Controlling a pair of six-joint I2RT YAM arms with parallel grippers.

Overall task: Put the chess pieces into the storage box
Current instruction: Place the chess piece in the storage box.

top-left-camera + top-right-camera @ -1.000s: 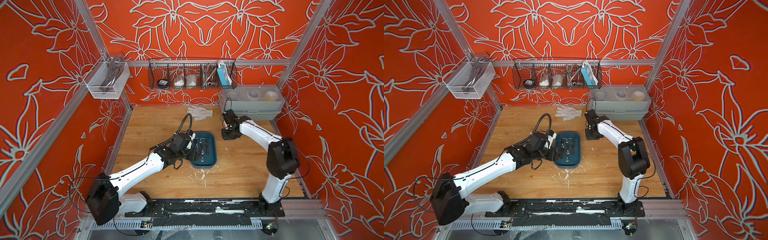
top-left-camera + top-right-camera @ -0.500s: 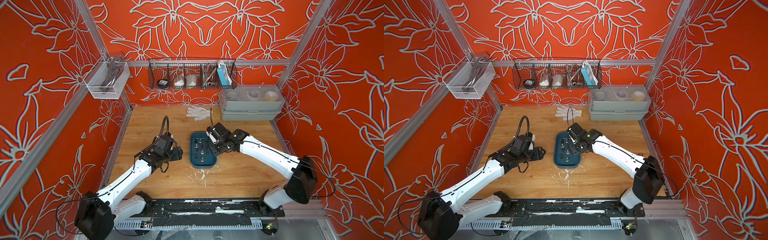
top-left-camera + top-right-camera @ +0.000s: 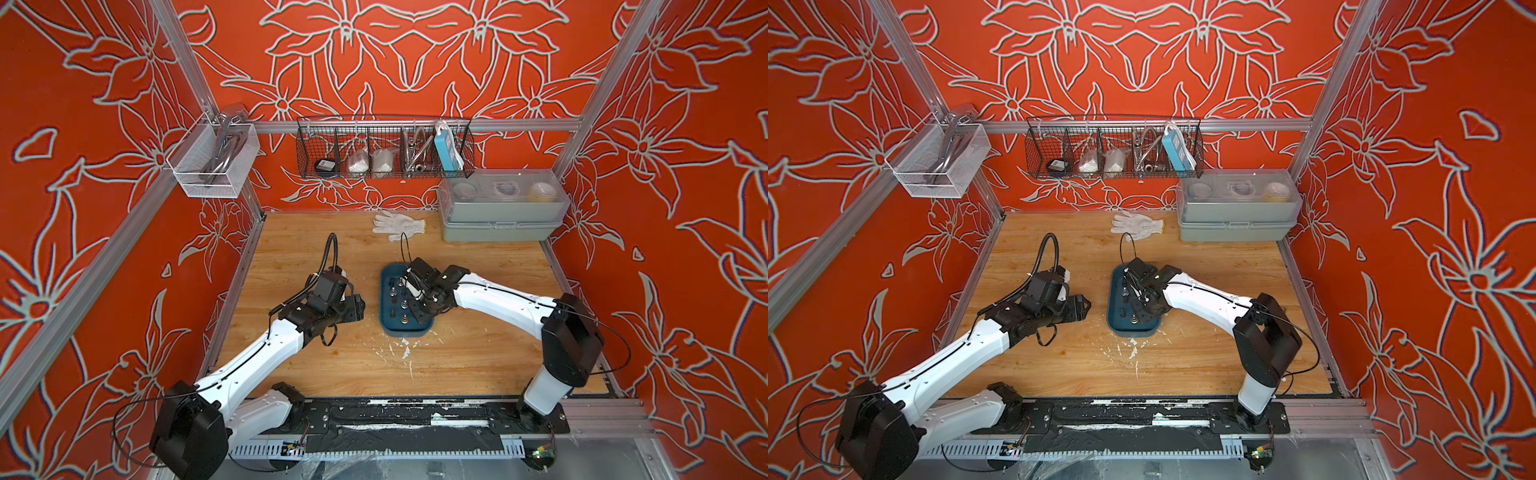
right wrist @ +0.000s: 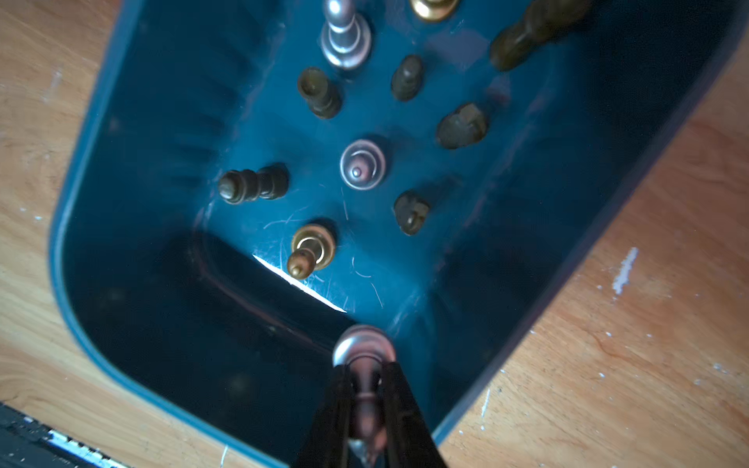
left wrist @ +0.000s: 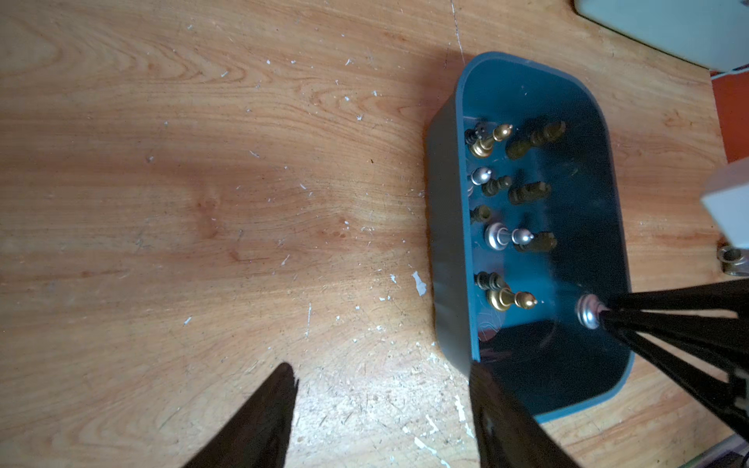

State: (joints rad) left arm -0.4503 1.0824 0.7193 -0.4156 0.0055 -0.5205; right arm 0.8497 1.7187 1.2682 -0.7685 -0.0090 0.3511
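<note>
Storage box [image 5: 583, 194] teal; chess pieces [image 5: 529, 192] seemingly olive-brown, gold, silver; walls [image 3: 395, 50] orange, white-flowered.

The left arm [image 3: 257, 353] stretches forward from its base, its white forearm slanting up to a black wrist bent sideways toward the robot's right. The left tool [image 5: 383, 370] is held low and slanting downward, its two dark fingers [image 5: 259, 421] spread well apart with nothing between them. The right arm [image 3: 498, 301] rises to a raised elbow, then its forearm runs across toward the robot's left, and the wrist tips downward. The right tool [image 4: 362, 366] points down with its fingers pinched tight on the stem of a silver chess piece [image 4: 363, 348].
</note>
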